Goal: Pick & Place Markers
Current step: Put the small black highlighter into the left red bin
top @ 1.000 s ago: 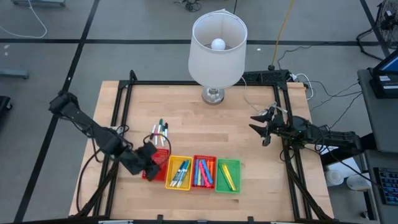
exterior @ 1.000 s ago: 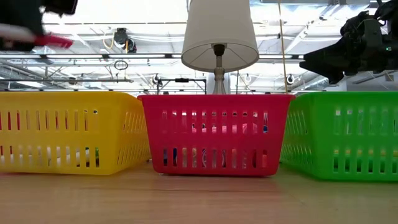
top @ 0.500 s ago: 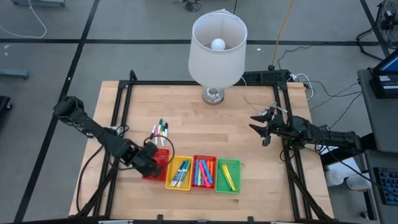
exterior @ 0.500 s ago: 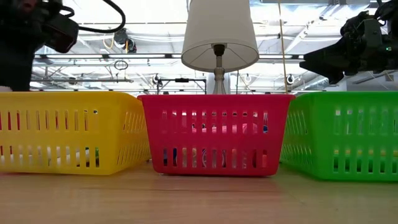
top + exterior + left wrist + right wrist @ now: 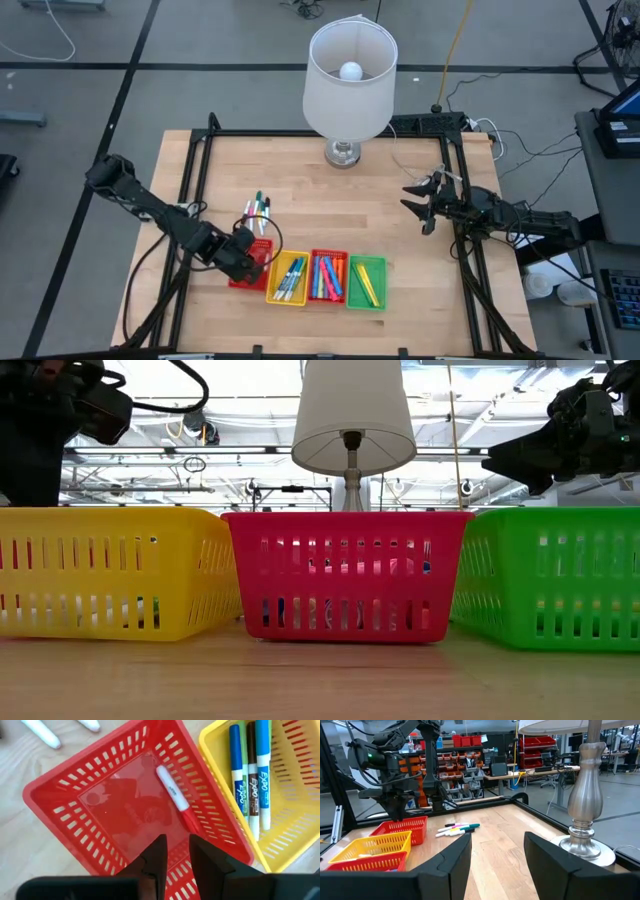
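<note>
My left gripper (image 5: 177, 842) hangs over the leftmost red tray (image 5: 60, 785), pointing steeply down. Its fingers stand a little apart with nothing between them. A white marker with a red cap (image 5: 172, 795) lies flat on that tray's floor, clear of the fingers. Four markers (image 5: 250, 775) lie in the yellow tray (image 5: 295, 825) beside it. More markers (image 5: 257, 212) lie loose on the table beyond the trays. My right gripper (image 5: 418, 205) waits open and level at the table's right side.
Four trays stand in a row near the front edge: red (image 5: 262, 247), yellow (image 5: 287, 278), red (image 5: 327, 276) and green (image 5: 366, 282), with markers in all four. A lamp (image 5: 348, 80) stands at the far middle. A black frame (image 5: 330, 133) borders the table.
My left gripper has come down over the leftmost red tray, moved a little toward the table's right edge and tipped more steeply downward. It has let go of the red-capped marker it held a second ago, which has left the low view and lies in the tray.
</note>
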Available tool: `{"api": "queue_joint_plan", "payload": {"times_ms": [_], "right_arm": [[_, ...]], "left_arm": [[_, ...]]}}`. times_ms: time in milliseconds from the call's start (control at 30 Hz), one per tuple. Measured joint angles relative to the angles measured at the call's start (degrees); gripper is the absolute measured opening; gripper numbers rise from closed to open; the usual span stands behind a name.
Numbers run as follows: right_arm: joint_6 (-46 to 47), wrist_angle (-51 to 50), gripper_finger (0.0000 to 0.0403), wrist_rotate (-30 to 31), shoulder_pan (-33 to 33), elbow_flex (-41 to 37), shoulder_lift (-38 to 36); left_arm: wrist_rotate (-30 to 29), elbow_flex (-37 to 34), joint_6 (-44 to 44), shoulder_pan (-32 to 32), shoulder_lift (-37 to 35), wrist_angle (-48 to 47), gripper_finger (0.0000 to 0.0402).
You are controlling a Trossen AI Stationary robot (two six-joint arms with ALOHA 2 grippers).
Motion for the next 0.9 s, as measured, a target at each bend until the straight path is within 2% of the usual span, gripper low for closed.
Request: {"api": "queue_joint_plan", "payload": {"times_ms": [133,267,333,500,600,900], "right_arm": [[0.0,0.0,0.0169,-0.01,0.0,0.0,0.02],[0.0,0.0,0.0169,0.0,0.0,0.0,0.02],[0.0,0.0,0.0169,0.0,0.0,0.0,0.02],[0.0,0.0,0.0169,0.0,0.0,-0.01,0.02],[0.0,0.0,0.0169,0.0,0.0,-0.02,0.02],[0.0,0.0,0.0169,0.0,0.0,-0.02,0.02]], "left_arm": [[-0.17,0.0,2.05,0.5,-1.64,-0.03,0.0087],[-3.89,0.01,3.51,2.1,-5.67,-1.47,0.0087],[-6.55,0.09,3.97,3.71,-7.91,-5.19,0.0088],[-14.88,0.09,0.99,11.01,-11.08,-21.49,0.0088],[-14.65,-0.09,3.45,16.89,-10.93,-24.94,0.0088],[-9.11,-4.4,19.4,30.95,-8.77,-17.07,0.0089]]}}
